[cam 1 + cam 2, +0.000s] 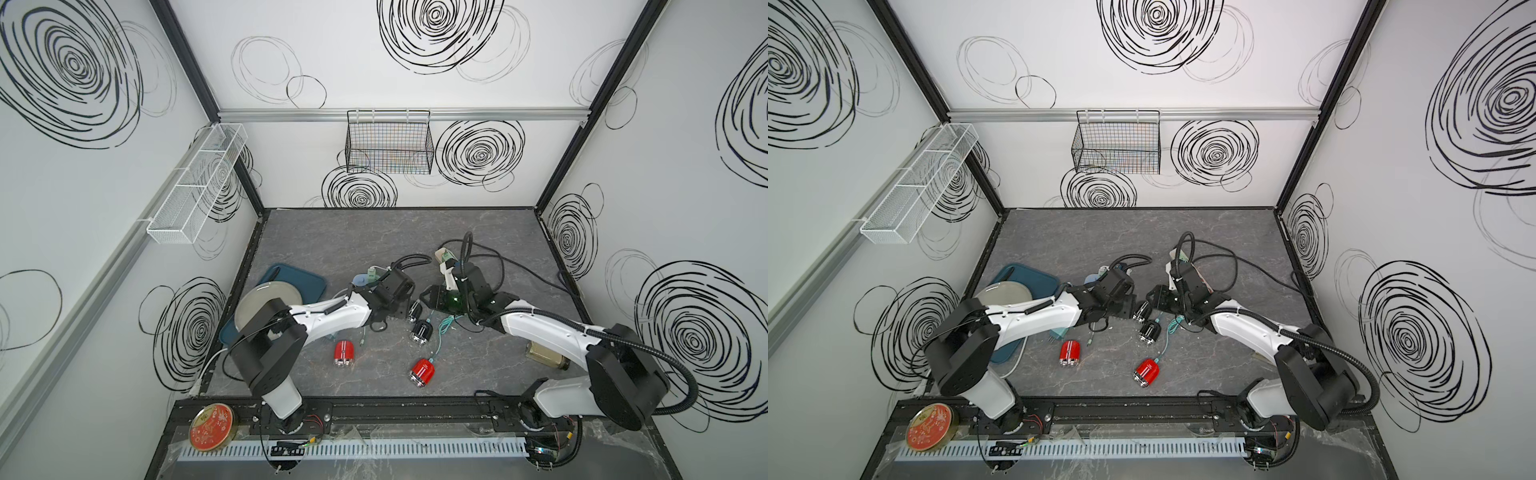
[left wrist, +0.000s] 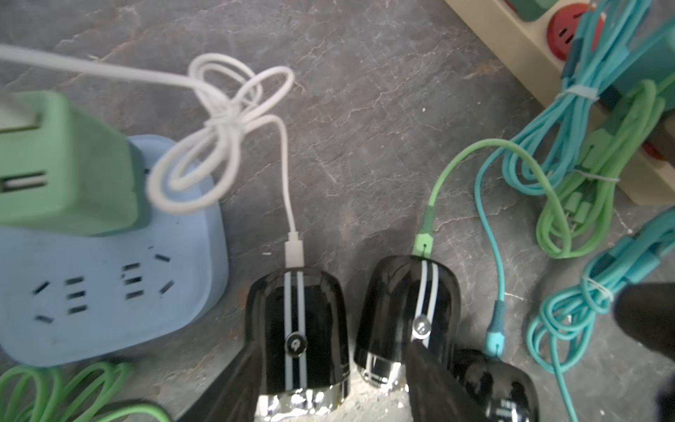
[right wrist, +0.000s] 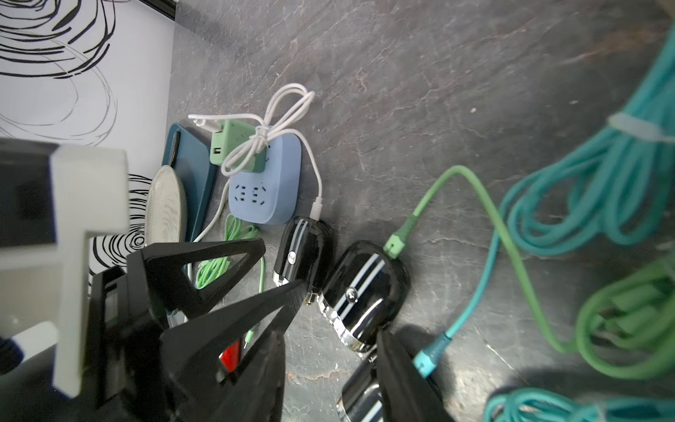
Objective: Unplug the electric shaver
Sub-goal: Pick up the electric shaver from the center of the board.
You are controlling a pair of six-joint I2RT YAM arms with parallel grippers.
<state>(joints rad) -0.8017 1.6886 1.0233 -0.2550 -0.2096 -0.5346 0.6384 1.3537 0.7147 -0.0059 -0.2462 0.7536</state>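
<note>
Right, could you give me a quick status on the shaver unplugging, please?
Left gripper open, jaws astride black shaver. White cable plugged into it. Right gripper close by, grip unclear. Second black shaver crowds alongside.

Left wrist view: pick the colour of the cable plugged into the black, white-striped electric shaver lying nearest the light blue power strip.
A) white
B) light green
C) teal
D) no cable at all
A: the white cable ends in a plug seated in the black, white-striped electric shaver beside the light blue power strip, while the light green cable goes to the neighbouring black shaver.
</note>
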